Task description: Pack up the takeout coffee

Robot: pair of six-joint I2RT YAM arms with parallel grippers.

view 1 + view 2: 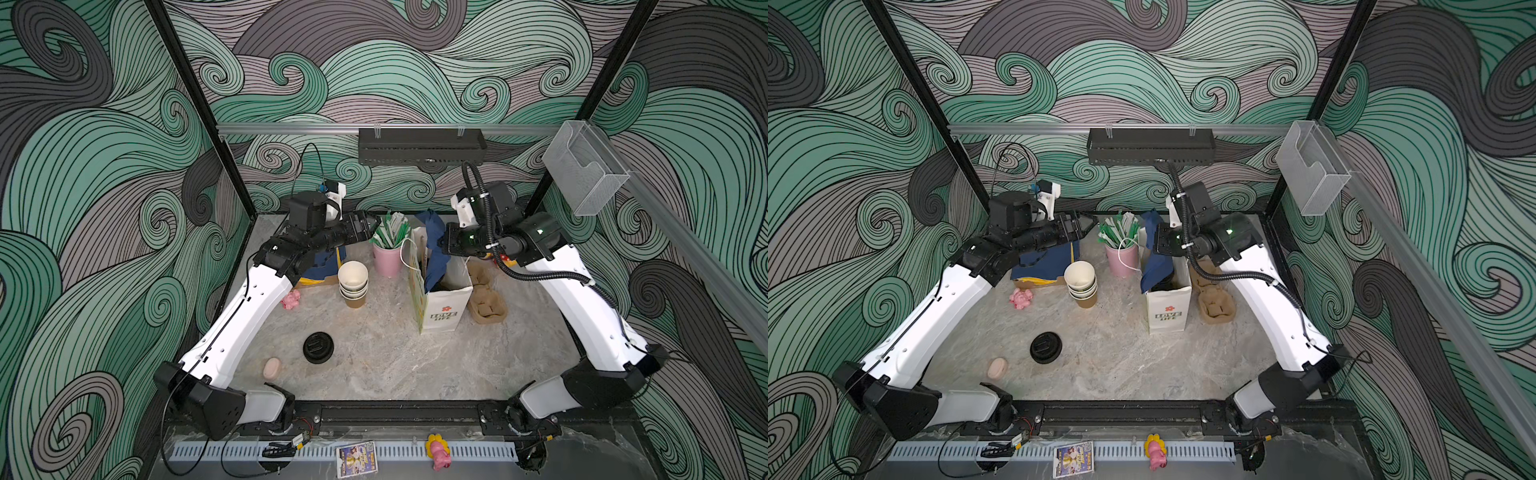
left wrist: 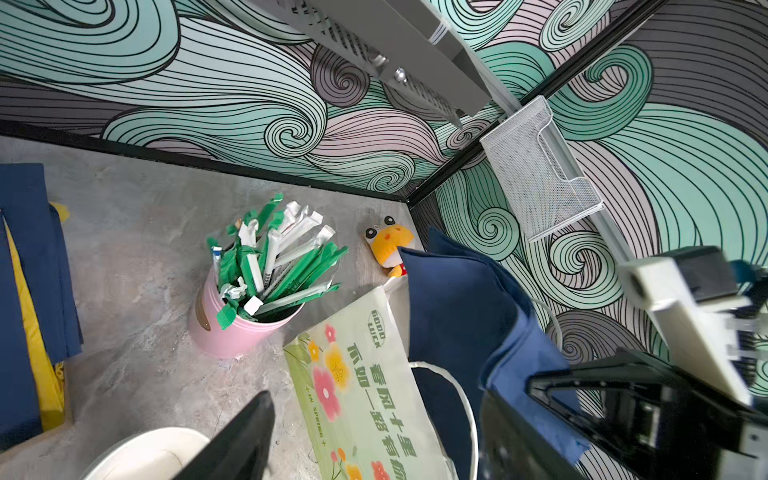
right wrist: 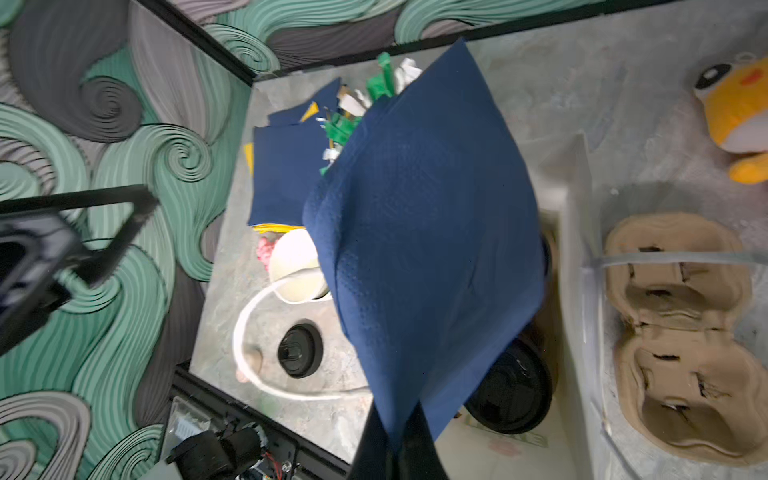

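inside the paper bag one lidded coffee cup shows only as a black lid; the navy napkin hanging over the bag's mouth hides its wall and whether a second cup stands beside it. the right gripper is clenched on that napkin, while the left gripper, released and empty, hovers beside the bag by the straw cup. such a cup looks light and thin-walled, easily dented, so grip gently just under the lid rim.
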